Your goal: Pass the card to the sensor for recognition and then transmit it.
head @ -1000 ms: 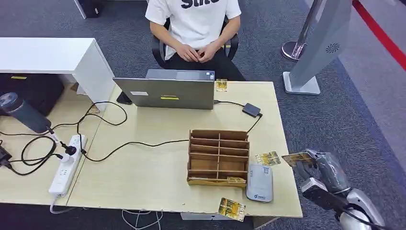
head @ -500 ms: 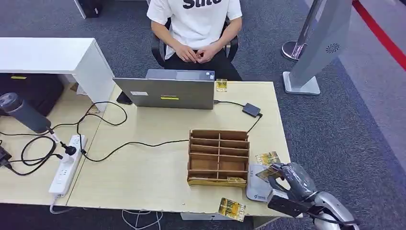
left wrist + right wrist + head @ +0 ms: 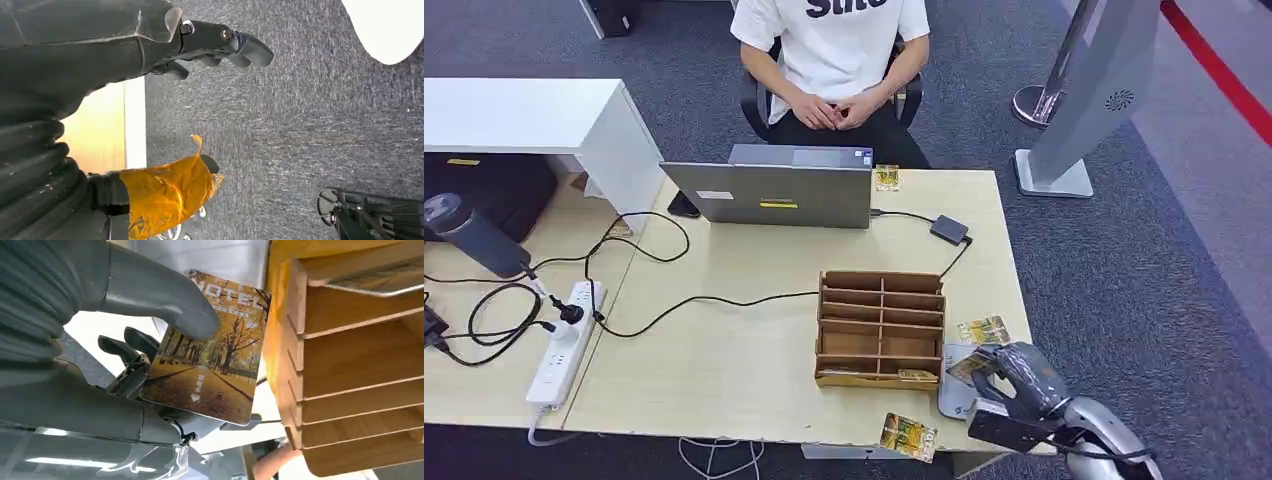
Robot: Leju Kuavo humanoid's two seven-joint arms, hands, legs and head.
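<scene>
Item: right hand, grey with dark fingers, pinching a gold-toned hotel key card printed with autumn trees; thumb pressed on the printed face, fingers behind, the card's face left readable in the right wrist view. Position: over the flat grey rounded-rectangle card sensor at the desk's near right corner, just beside the right end of the brown wooden compartment rack. Whether card and sensor touch cannot be told. The card appears held low and near flat, judged to bring it within reading range; the recognition step is judged in hand, the passing-on not yet begun. Other cards: one on the light wooden desk by its right edge beyond the sensor, one overhanging the near edge, one at the far edge beside the open grey laptop. A person in a white shirt sits behind the far edge, hands together, the likely receiver. Left hand: dark, fingers loosely apart, holding nothing, hanging over grey carpet beside a desk edge; a dark finger wrapped in orange tape shows below it. View notes: the head view gives the layout of sensor, rack and person; the right wrist view gives the grip, the card's "HOTEL" lettering and the rack's slats close by.
</scene>
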